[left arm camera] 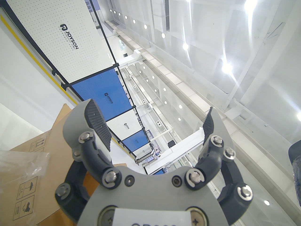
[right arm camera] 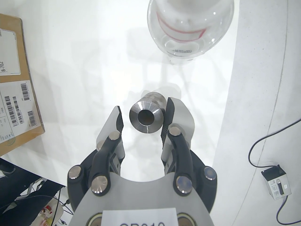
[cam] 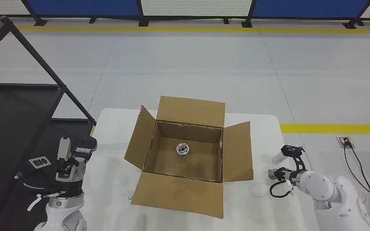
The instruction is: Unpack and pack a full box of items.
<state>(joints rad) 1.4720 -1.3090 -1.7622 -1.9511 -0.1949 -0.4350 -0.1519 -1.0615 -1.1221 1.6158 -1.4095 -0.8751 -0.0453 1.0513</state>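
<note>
**Right claw [right arm camera: 144, 106] around the metal tube [right arm camera: 147, 117], left claw [left arm camera: 150, 109] up and empty**

My right claw is low over the white table [right arm camera: 82, 48]. It's part open, w/ the metal tube between its fingers and the tube's hollow end facing the wrist cam. One finger [right arm camera: 168, 114] touches the tube's side. The other has a small gap, so it's no real hold yet. Just past the claw tips is a clear plastic jar [right arm camera: 190, 24] w/ a red line on it. The cardboard box [cam: 179, 193] is off to one side of this claw w/ its flaps open, and one small round roll [cam: 182, 149] sits on its floor. My left claw points up at the ceiling, wide open, nothing in it. A box flap and a crinkly plastic bag [left arm camera: 21, 163] are close beside it.
</note>
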